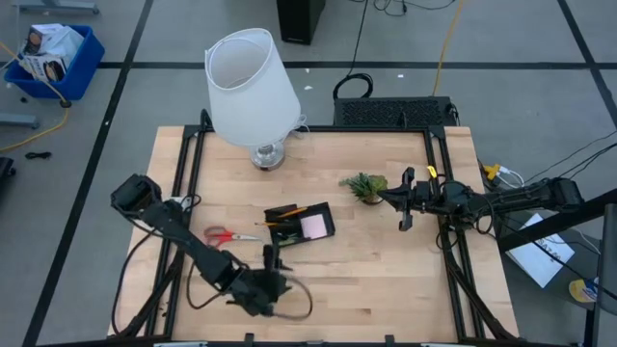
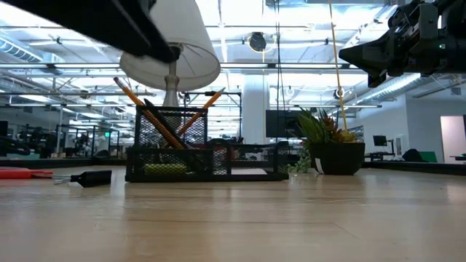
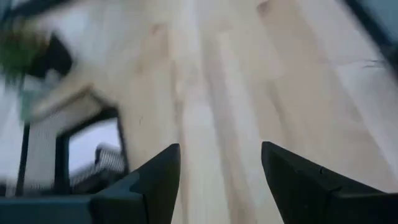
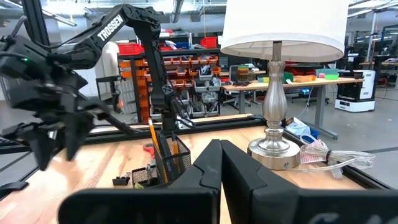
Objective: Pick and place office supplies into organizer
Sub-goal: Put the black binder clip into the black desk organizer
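Note:
The black mesh organizer (image 1: 299,225) stands mid-table with orange-yellow pencils (image 2: 156,116) leaning in one compartment and a pink sticky-note pad (image 1: 313,226) in another. The red-handled scissors (image 1: 229,235) lie flat on the table to its left. A small black item (image 2: 91,177) lies between the scissors and the organizer. My left gripper (image 3: 221,180) hovers open and empty over bare wood just near of the organizer (image 3: 93,155); in the high view it is blurred (image 1: 273,260). My right gripper (image 1: 405,198) waits shut in the air at the right, beside the plant.
A big white lamp (image 1: 253,92) stands at the table's far side behind the organizer. A small green plant (image 1: 366,185) in a dark pot sits right of the organizer. Bare wood lies along the near edge and at the near right.

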### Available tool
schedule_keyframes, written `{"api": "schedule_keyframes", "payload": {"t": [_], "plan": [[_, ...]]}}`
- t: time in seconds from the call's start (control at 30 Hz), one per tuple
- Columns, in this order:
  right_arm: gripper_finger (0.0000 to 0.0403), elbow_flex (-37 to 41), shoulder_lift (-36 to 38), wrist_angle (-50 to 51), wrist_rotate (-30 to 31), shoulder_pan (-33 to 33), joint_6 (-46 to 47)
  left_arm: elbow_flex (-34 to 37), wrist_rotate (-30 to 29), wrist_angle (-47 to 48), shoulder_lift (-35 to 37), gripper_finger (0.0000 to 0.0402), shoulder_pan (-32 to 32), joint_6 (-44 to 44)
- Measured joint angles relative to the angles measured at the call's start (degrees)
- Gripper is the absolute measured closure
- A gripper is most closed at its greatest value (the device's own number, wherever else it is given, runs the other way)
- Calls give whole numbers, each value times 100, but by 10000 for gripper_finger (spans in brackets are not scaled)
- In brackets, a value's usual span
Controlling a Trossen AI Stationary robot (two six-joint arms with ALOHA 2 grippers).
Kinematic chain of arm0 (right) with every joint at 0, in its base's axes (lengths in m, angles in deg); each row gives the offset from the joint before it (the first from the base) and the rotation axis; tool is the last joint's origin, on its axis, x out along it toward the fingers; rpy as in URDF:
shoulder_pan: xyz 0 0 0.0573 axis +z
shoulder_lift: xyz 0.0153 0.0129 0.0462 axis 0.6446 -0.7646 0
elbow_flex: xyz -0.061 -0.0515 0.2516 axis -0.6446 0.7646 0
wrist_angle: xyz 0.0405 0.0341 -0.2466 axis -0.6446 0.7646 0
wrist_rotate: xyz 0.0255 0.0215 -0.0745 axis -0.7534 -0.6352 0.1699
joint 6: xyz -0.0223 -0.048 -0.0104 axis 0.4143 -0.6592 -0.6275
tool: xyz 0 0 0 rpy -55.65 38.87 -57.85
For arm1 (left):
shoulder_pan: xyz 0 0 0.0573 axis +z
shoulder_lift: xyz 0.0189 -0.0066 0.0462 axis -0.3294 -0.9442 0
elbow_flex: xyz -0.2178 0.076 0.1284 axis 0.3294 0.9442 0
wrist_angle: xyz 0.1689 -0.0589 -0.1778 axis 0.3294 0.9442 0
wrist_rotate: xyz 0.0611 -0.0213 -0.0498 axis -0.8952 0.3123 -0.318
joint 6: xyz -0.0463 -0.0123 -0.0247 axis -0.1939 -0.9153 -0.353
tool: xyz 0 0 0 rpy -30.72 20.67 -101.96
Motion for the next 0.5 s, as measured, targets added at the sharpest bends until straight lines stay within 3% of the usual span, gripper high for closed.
{"api": "schedule_keyframes", "payload": {"t": [0.23,0.5], "plan": [[403,0,0,0,0,-1,1,0,2,-710,0,172,-273,1429],[403,-2,-2,2,0,1,-1,0,357,-1207,0,172,-360,2216]]}}
